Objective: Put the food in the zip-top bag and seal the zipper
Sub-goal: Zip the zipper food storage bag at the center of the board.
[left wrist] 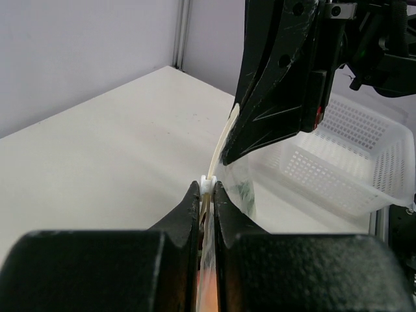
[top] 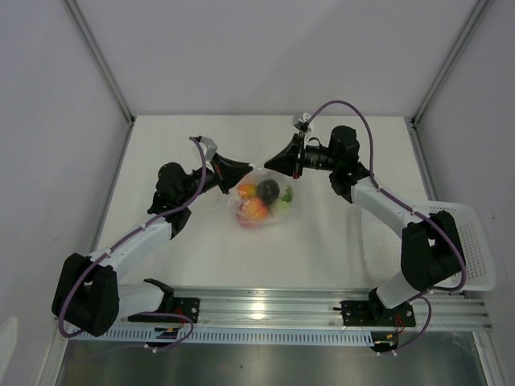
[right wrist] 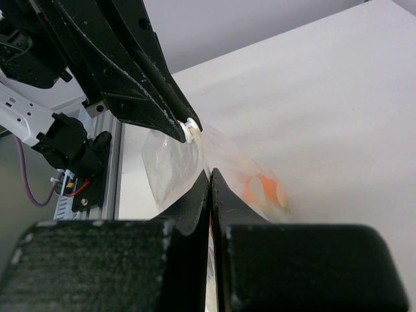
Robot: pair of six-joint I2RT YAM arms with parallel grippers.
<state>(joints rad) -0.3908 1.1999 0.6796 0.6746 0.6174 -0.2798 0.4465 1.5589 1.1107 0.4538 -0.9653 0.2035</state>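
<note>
Nearest, at the right of the worktop (top: 201, 257), stands a white basket (top: 471, 241) of rigid, slotted plastic. In the middle of the worktop lies the bag (top: 278, 214), clear crinkly film bulging around the food (top: 255, 211): a smooth orange-peach ball, a dark round piece and green bits, all inside it.

Along the bag's far edge runs the zipper (left wrist: 220, 151), a thin, pale, stiff strip lifted off the worktop. The left fingers (top: 246, 171) are closed on it, and the right fingers (top: 272, 166) are pinched shut on the same strip a little further along, the tips near each other.

Loading looks finished, so sealing is the step in hand. The next move likely calls for one pair to anchor the strip while the other slides along it under firm pressure. The strip must be kept taut and straight, since the limp, slick film could buckle or slip free.
</note>
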